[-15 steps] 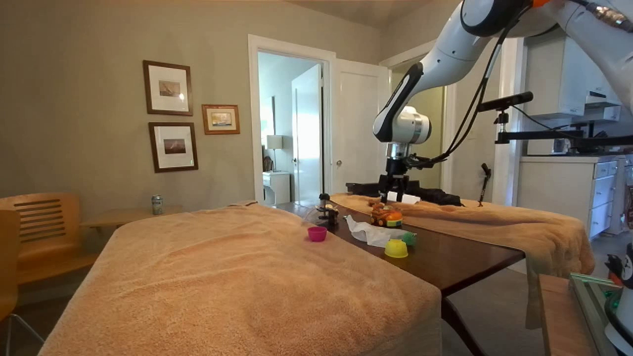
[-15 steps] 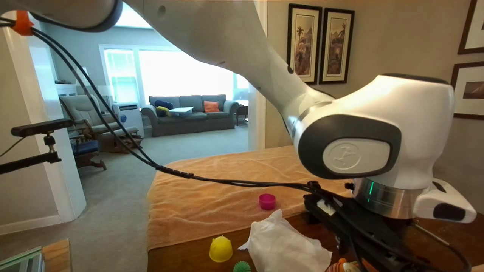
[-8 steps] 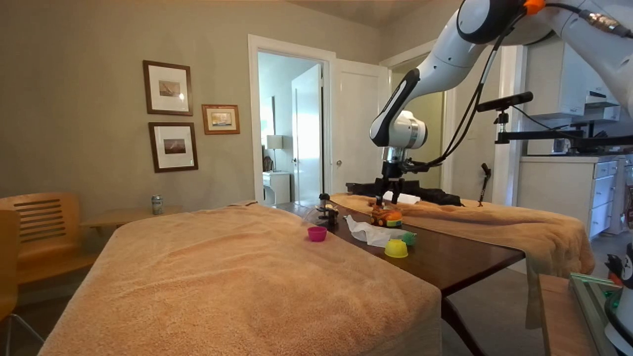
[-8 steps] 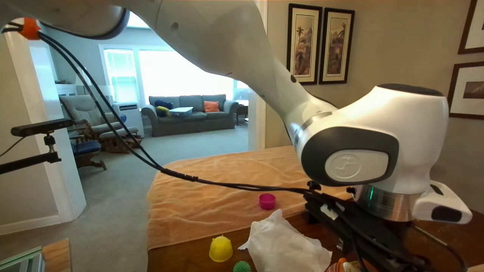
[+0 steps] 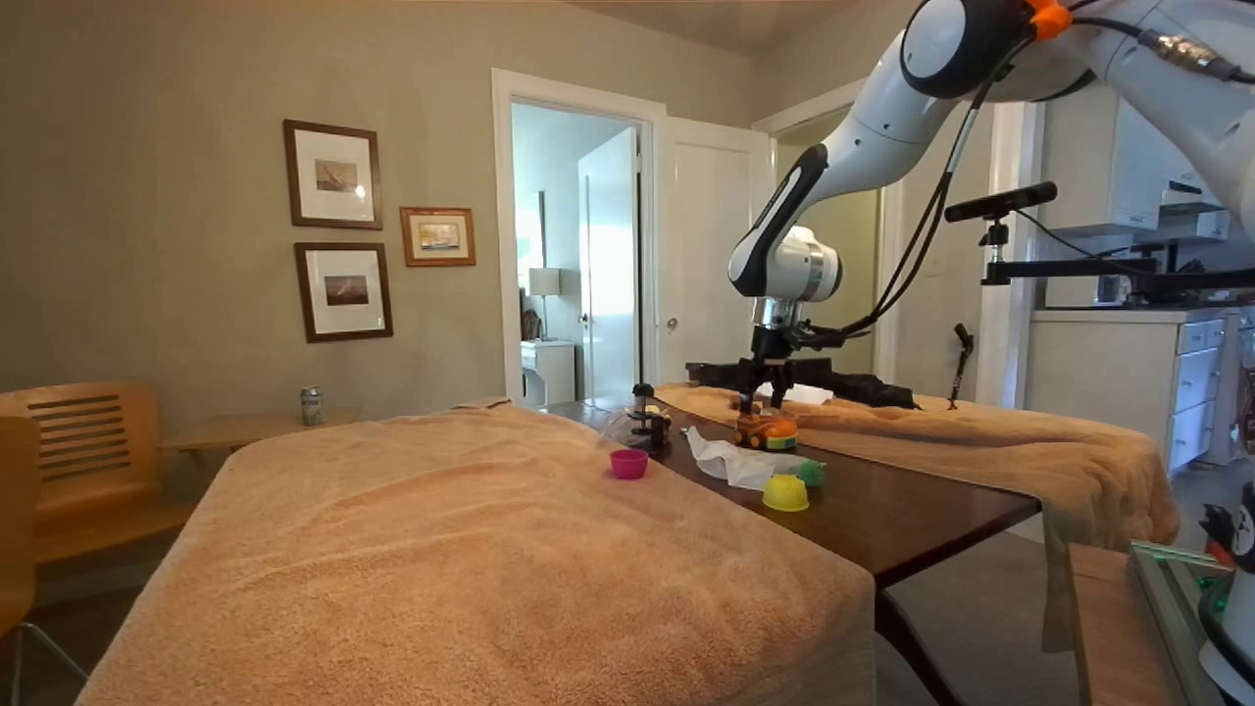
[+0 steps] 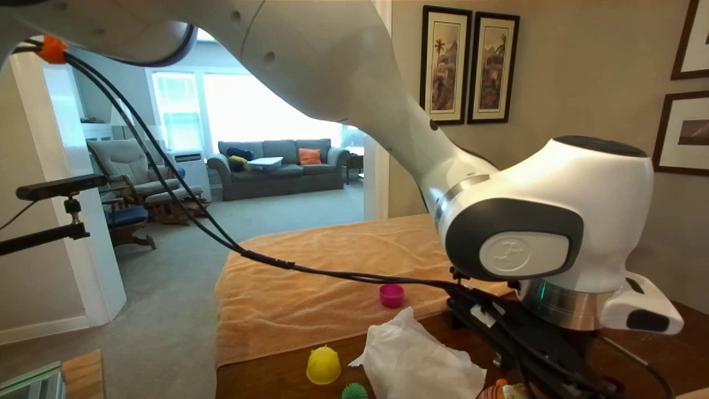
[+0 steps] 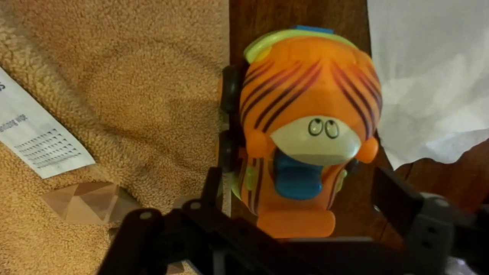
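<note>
Lower than before, the tool (image 7: 298, 177) hangs wide, one end of the orange toy (image 7: 305, 131) visible between its fingers (image 7: 395, 202).

A: Wrist view, and the toy (image 7: 307, 126) is smooth plastic with a soft gloss! At its nine o'clock, the towel (image 7: 160, 88): rough, matt looped cloth.

B: At its two o'clock, the sheet (image 7: 431, 76), thin, creased, paper or film, can't tell which. The gripper (image 7: 300, 183) looks matt.

A: In both exterior views, the table (image 5: 912, 500) is wood, smooth, with a sheen.

B: The arm (image 6: 360, 77) is smooth there, its ring (image 6: 568, 305) bright metal! In an exterior view, nine o'clock of the sheet, the yellow cup (image 6: 323, 366): smooth plastic.
</note>
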### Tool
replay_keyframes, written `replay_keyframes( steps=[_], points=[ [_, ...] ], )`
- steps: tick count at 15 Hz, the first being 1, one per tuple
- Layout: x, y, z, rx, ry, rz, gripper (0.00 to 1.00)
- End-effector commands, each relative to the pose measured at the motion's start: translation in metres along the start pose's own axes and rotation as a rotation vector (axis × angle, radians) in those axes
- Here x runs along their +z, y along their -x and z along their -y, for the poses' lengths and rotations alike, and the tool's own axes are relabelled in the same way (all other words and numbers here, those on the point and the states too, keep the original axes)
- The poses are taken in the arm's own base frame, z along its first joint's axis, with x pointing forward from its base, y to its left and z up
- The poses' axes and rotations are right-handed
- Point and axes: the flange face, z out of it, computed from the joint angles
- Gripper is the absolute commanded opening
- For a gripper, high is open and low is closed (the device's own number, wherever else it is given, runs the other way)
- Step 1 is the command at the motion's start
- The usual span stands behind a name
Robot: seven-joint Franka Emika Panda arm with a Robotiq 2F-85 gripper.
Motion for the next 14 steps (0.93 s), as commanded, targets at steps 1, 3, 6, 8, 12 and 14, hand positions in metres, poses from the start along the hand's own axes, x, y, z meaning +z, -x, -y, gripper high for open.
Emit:
replay_keyframes(
  steps=[1,3,6,8,12,14],
  points=[
    [0.0057,-0.0092,-0.0044,0.019,-0.007,-0.011,1.0],
    [0.0081,-0.0102,-0.0053,0.021,-0.009,-0.01,1.0],
    [0.0106,-0.0111,-0.0063,0.023,-0.013,-0.006,0.74],
    [0.0125,-0.0113,-0.0073,0.024,-0.013,-0.002,0.59],
    [0.0109,-0.0131,-0.008,0.025,-0.008,-0.004,0.46],
    [0.0105,-0.0131,-0.0086,0.026,-0.007,-0.004,0.45]
  ],
)
